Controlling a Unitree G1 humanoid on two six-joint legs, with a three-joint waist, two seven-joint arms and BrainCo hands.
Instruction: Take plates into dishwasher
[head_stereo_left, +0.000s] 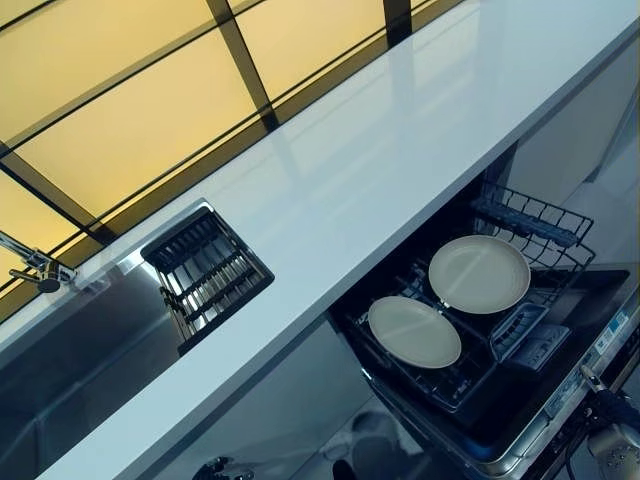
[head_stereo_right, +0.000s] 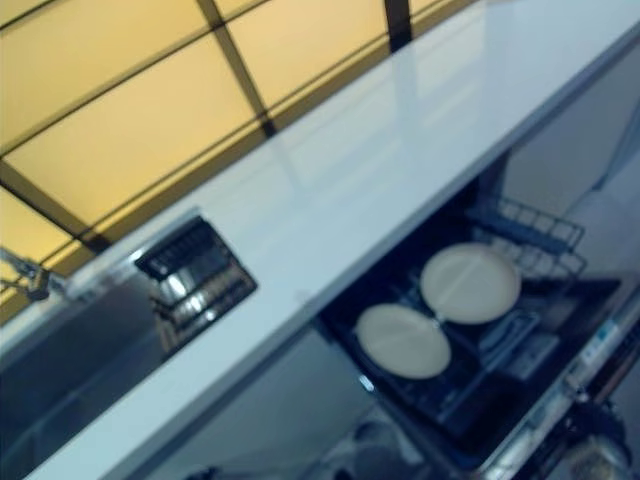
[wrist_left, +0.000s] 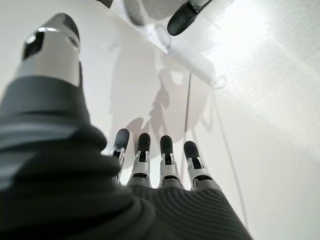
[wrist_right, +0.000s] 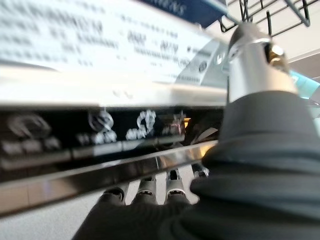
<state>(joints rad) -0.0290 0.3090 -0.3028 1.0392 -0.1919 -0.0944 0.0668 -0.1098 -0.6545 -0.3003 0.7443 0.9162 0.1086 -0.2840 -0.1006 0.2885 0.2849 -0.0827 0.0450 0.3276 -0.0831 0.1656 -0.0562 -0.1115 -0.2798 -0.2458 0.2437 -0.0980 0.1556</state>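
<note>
Two plates already lie in the dishwasher's pulled-out lower rack (head_stereo_left: 545, 225): the near plate (head_stereo_left: 414, 331) flat over the tines, the far plate (head_stereo_left: 479, 273) just beside it, rims almost touching. Both are round, pale cream, w/ a faint divider line across the face; they look clean and unchipped. The white tabletop (head_stereo_left: 380, 160) above is bare, no more plates showing on it or in the sink (head_stereo_left: 90, 330), so the loading looks done or nearly so.

Right hand (wrist_right: 260, 75) sits right against the open dishwasher door's edge (wrist_right: 100, 165), fingers straight, tips tucked under the door lip, holding nothing. Left hand (wrist_left: 160, 160) hangs low by a white cabinet front, fingers straight and relaxed, also empty.

Likely step now: push rack in, lift door. To do it well: make sure plates don't overhang the rack rim, slide rack fully home first, keep fingers flat under the door edge and lift evenly; the flat-lying plates may rattle or slide if jerked.
</note>
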